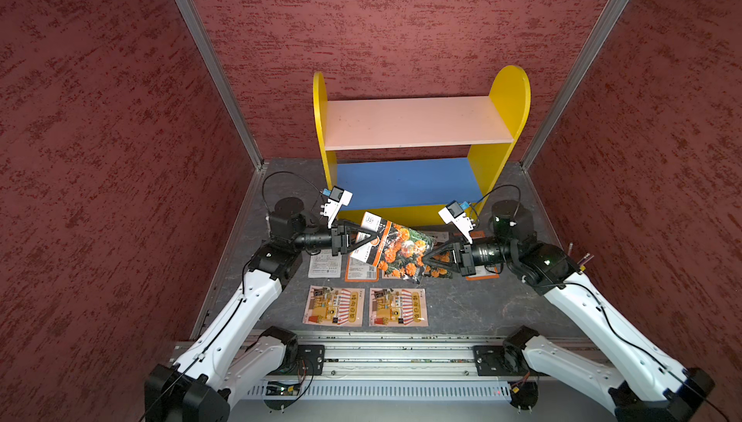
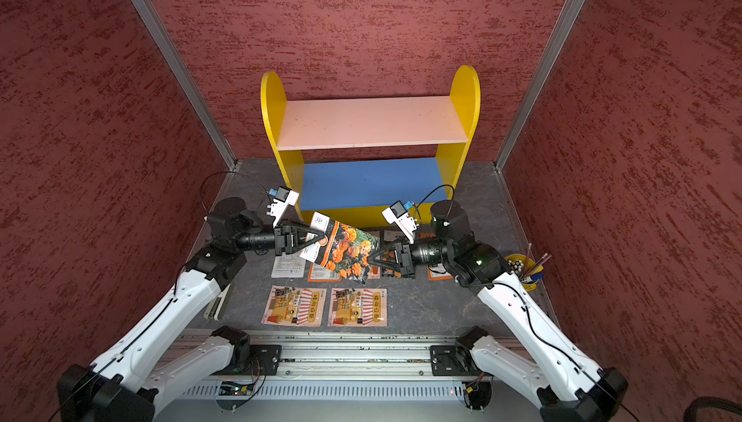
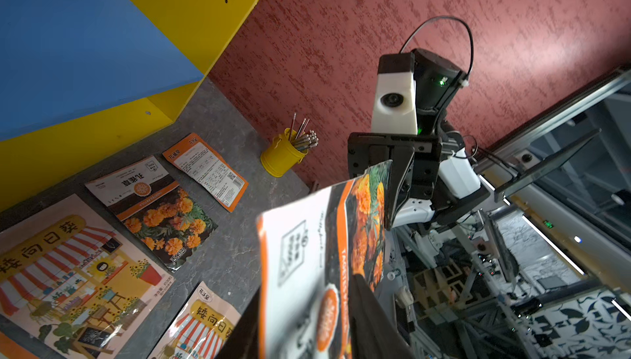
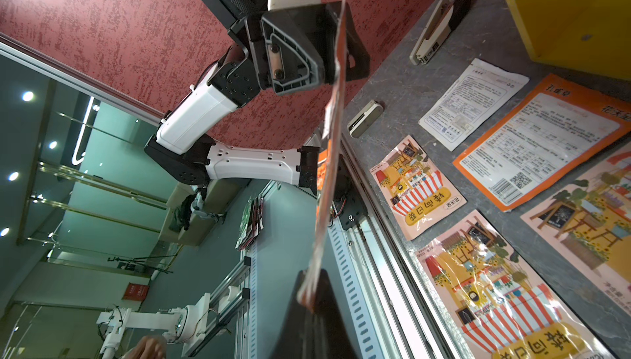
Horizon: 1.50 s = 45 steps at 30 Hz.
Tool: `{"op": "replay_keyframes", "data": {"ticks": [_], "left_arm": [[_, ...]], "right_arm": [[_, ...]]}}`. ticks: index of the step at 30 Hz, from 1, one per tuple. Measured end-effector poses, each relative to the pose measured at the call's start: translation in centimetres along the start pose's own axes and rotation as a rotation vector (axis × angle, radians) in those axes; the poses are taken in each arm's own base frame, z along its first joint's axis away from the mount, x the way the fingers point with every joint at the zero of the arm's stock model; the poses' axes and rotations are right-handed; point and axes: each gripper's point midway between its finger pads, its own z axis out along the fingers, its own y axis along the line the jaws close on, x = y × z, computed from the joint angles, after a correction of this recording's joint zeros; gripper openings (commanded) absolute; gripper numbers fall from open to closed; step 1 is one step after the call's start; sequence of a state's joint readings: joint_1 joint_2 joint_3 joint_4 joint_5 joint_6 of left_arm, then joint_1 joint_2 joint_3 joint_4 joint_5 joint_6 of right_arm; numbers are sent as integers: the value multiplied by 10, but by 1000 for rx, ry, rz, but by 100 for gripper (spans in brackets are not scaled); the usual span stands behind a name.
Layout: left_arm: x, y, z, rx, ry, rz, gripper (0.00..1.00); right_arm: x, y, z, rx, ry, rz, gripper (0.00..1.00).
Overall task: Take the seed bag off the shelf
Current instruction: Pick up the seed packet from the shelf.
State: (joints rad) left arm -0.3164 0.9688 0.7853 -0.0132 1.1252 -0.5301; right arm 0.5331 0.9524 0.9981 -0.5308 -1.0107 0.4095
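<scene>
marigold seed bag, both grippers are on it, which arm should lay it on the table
Left, probably: the left gripper is closing on the orange marigold seed bag to take it over from the right one.

The seed bag (image 1: pixel 395 247) was shiny plastic film, a bit crinkled. The sunflower packets (image 1: pixel 334 306) lying flat had the same glossy, wrinkly wrap. The shelf (image 1: pixel 417 123) looked like painted wood, smooth and matt, with a few small specks on its pink board. The table (image 1: pixel 461 303) was dark grey, like dull stone with thin pale veins. The walls (image 1: pixel 100 139) were red, rough and bumpy. The rail (image 1: pixel 401 353) was bare silver metal. The white arm shells (image 1: pixel 237 311) were smooth, shiny plastic. The left gripper (image 1: pixel 375 235) and the right gripper (image 1: pixel 425 258) were matt black plastic. The little yellow bucket (image 3: pixel 281 155) looked like painted metal.
</scene>
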Motion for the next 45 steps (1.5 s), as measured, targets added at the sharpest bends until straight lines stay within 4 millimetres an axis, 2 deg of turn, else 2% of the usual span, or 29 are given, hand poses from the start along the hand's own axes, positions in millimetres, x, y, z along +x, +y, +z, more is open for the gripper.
{"op": "replay_keyframes", "data": {"ticks": [7,12,15,16,20,22,27,30,36,41,45], "left_arm": [[10,-1,3,9,33,-28,12],[16,-2,6,14,54,-47,10],[20,-3,8,17,68,-59,0],[20,-3,8,17,70,-62,0],[23,-5,12,15,77,-77,0],[24,-5,15,11,71,-86,0],[26,-3,24,-26,22,-121,0],[28,-3,32,-58,-13,-137,0],[36,-9,61,-90,-61,-146,0],[56,10,98,-137,-50,-228,0],[83,30,133,-170,-6,-307,0]], "right_arm": [[3,-6,-2,58,30,-13,0],[7,-13,-6,122,44,-25,0],[9,-17,-7,155,53,-30,0],[9,-19,-8,168,57,-29,8],[8,-24,-11,209,53,-29,51],[7,-26,-13,238,41,-40,69],[6,-30,-32,365,-26,-64,98],[6,-22,-48,421,-62,-90,98],[8,12,-73,449,-71,-182,99],[13,38,-92,476,-48,-249,98],[20,48,-102,494,-23,-269,98]]}}
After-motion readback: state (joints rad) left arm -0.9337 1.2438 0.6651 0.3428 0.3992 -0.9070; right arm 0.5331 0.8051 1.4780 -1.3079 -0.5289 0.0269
